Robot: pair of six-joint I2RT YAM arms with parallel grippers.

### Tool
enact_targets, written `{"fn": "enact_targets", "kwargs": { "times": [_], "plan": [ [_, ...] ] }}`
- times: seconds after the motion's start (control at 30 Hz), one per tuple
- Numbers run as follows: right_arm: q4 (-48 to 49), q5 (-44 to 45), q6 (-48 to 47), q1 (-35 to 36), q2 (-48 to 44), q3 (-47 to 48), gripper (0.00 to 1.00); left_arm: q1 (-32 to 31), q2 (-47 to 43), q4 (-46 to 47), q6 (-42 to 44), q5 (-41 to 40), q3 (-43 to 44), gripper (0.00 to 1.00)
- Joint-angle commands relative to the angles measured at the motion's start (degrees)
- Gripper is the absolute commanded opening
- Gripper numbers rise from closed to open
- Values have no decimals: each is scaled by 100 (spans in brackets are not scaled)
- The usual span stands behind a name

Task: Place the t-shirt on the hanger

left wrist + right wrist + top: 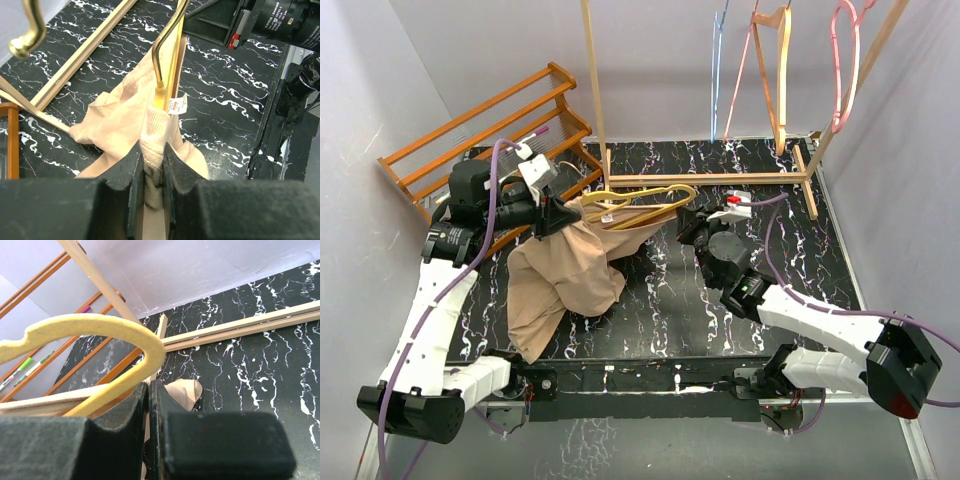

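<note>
Pinching t-shirt (115, 120) collar, left gripper (152, 151); right gripper (149, 387) pressed together on t-shirt edge; print on white tag (177, 106) illegible

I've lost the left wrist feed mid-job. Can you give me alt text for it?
The left gripper is clamped on the ribbed collar of the tan t-shirt, and the yellow hanger enters the collar just beyond the jaws, beside a white label. The loose fabric hangs over the black marbled table.

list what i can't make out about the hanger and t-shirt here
Top external: how far the hanger reaches into the t-shirt, covered by fabric and the left hand.
Left wrist: the rest of the hanger, cut off by the top edge.
Right wrist: most of the t-shirt, hidden behind the right hand.
</note>
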Motion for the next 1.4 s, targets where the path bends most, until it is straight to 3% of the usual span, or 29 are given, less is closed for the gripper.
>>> {"fn": "enact_targets", "kwargs": {
  "times": [0.0, 0.23, 0.43, 0.57, 0.6, 0.7, 0.8, 1.1, 1.37],
  "plan": [
    [-110, 666, -232, -264, -294, -24, 8, 60, -297, 90, 232, -63, 22, 0],
    [-252, 574, -298, -665, -567, -67, 8, 65, -435, -466, 941, -141, -69, 0],
    [-286, 360, -364, -827, -614, -7, 8, 60, -533, -480, 1012, -197, -161, 0],
    [-590, -268, -198, -849, -416, 137, 8, 60, -493, -205, 856, -217, -207, 0],
    [-740, -463, 6, -851, -369, 149, 11, 60, -468, -125, 804, -251, -192, 0],
    [-909, -1304, 812, -985, -310, 29, 32, 60, -340, 64, 667, -313, -89, 0],
    [-1015, -1828, 1534, -1028, -295, -14, 42, 60, -280, 125, 629, -305, -46, 0],
    [-749, -3388, 3067, -1327, 310, -9, 49, 65, -241, 216, 565, -237, -14, 0],
    [-249, -4117, 3375, -1326, 920, 76, 52, 64, -257, 100, 642, -221, -13, 0]
  ]
}}
